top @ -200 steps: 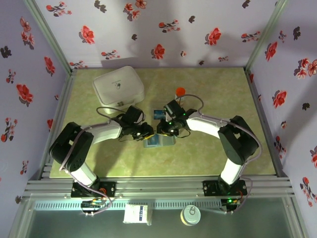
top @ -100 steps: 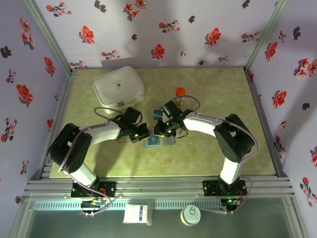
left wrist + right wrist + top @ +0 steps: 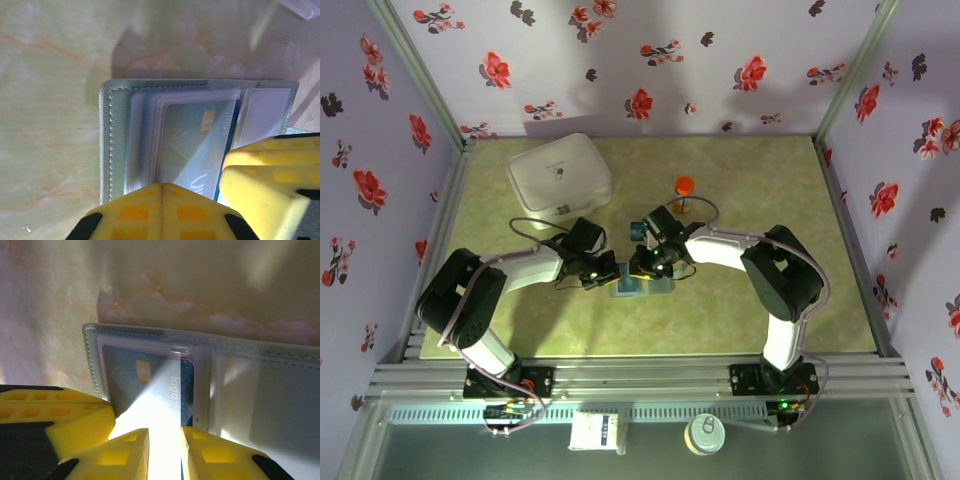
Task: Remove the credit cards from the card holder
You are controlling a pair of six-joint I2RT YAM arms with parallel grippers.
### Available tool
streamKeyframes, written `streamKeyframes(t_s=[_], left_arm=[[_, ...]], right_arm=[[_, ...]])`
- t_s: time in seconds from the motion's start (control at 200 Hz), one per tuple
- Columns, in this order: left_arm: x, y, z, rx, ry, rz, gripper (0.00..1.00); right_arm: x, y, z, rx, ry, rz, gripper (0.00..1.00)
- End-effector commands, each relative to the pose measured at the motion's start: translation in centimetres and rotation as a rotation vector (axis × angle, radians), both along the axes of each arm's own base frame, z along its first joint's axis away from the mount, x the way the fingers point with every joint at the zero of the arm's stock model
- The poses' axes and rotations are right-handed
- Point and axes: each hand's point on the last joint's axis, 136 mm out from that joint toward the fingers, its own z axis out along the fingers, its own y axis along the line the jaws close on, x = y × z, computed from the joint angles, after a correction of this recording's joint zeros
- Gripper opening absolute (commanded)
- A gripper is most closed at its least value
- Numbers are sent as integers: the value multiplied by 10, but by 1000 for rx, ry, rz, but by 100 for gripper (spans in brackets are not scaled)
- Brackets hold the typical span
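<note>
Wallet [image 3: 642,288]: open flat mid-table [image 3: 760,320], bare top near and right, case [image 3: 558,172] and bottle [image 3: 684,186] beyond. Left gripper [image 3: 161,202]: fingers pressed together at the wallet's rim. Right gripper [image 3: 165,450]: fingers narrowly apart over the teal card [image 3: 145,385], grip cannot be told. Wrist views alone show the card's chip under a clear pocket.

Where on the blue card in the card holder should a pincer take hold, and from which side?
Its short end nearest the right pincer, from that side, probably: the blue card lies flat in the card holder, other edges tucked under clear pockets.
</note>
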Motion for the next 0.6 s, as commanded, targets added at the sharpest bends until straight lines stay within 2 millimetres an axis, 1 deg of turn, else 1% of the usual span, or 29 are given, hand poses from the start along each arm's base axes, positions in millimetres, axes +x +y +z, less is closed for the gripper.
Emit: streamKeyframes(t_s=[0.0,0.08,0.205,0.295,0.415,0.595], left_arm=[[-8,14,-19,64,37,0,0],[-8,14,-18,62,35,2,0],[-7,13,-17,59,31,1,0],[-6,12,-16,56,29,0,0],[-5,12,-16,55,29,-1,0],[-6,12,-15,55,28,-1,0]], right_arm=[[-1,8,-1,16,14,10,25],[-2,8,-3,14,14,14,24],[-3,9,-4,24,17,24,17],[-5,11,-5,31,26,33,16],[-6,11,-6,27,25,39,17],[-4,-7,-13,-89,-4,32,23]])
